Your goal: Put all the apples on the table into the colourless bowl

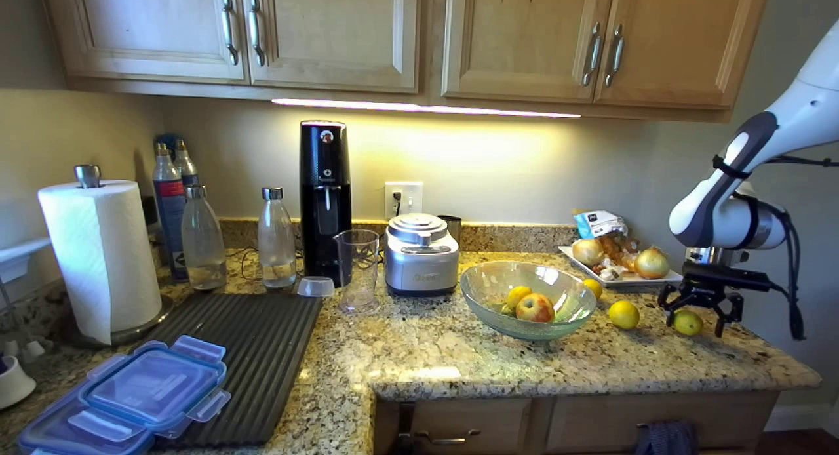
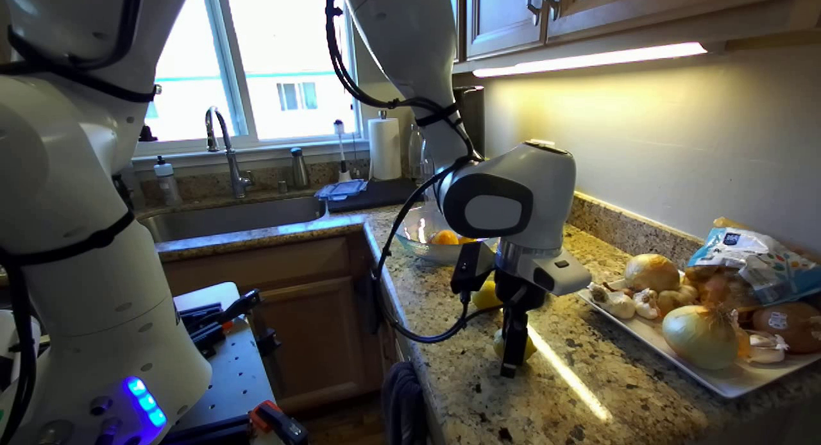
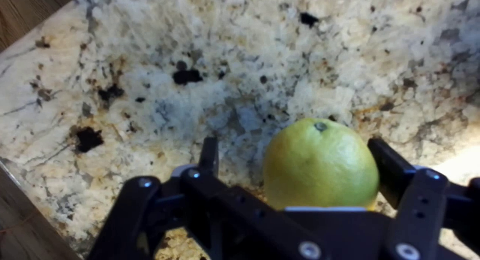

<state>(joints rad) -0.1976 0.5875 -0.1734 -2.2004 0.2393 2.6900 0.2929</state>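
Three yellow to yellow-green apples lie on the granite table (image 1: 452, 366). The greenest apple (image 3: 322, 166) sits between the fingers of my gripper (image 3: 292, 141). Its right finger (image 3: 392, 166) is close against or touching the fruit; a clear gap separates the left finger (image 3: 208, 157) from it. The gripper is open. In an exterior view a second apple (image 1: 624, 315) rests closer to the colourless bowl (image 1: 477, 305), and a third apple (image 1: 592, 288) is partly hidden at the bowl's rim. Inside the bowl are a red-yellow apple (image 1: 535, 308) and yellow fruit (image 1: 519, 295).
Behind the gripper, a white plate (image 2: 680, 371) carries onions and garlic, with a bag (image 2: 750, 259) at its back. A silver appliance (image 1: 421, 265) and a clear jug (image 1: 358, 271) stand beyond the bowl. The counter's front edge (image 1: 590, 391) runs close by.
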